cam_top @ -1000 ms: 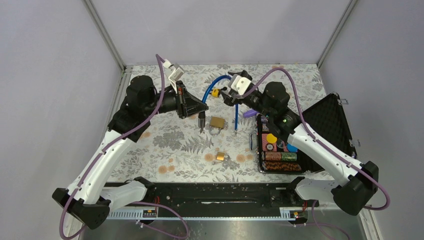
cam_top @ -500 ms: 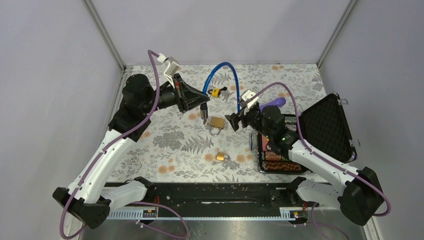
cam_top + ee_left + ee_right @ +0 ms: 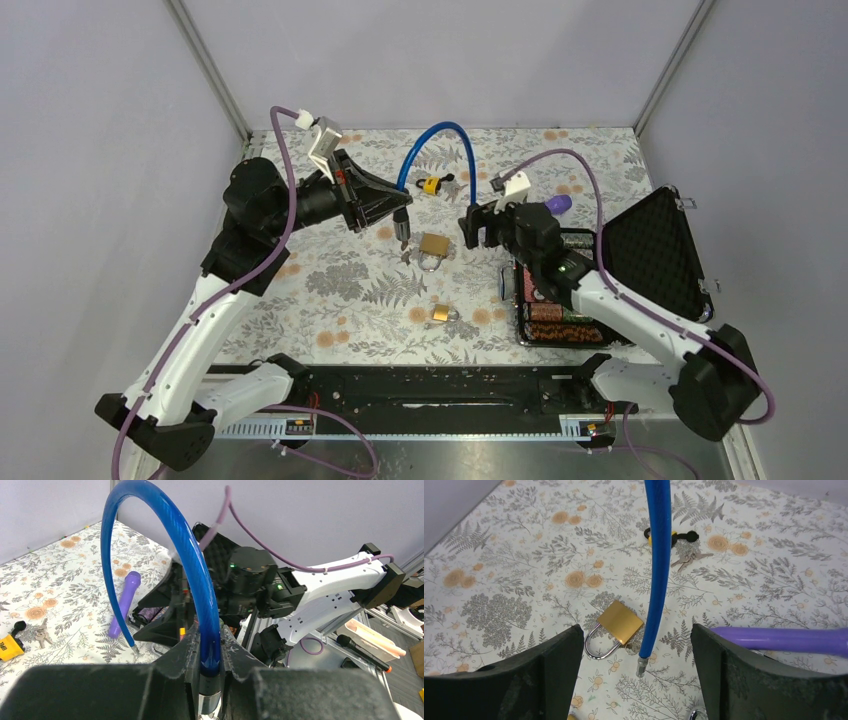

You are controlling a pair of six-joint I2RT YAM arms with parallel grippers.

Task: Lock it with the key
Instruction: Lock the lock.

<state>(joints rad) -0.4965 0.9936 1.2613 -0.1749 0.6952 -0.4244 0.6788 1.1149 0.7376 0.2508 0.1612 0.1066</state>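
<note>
Top camera looked down from above and behind over the floral table (image 3: 330,290), left wrist camera faced low across it toward the right arm (image 3: 330,580), right wrist camera looked steeply down from close, all three shared the blue cable (image 3: 658,555).

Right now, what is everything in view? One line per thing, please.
blue cable: one, blue, arching over the far middle
far brass padlock: one, brass, mid-table by the cable's free end
near brass padlock: one, brass, nearer the arms
keys: one bunch, silver, beside a yellow-and-black item
purple flashlight: one, right of centre
case: one, black, open, right edge, coloured chips inside
left gripper: black, shut on the blue cable
right gripper: black, open, facing the free end
</note>
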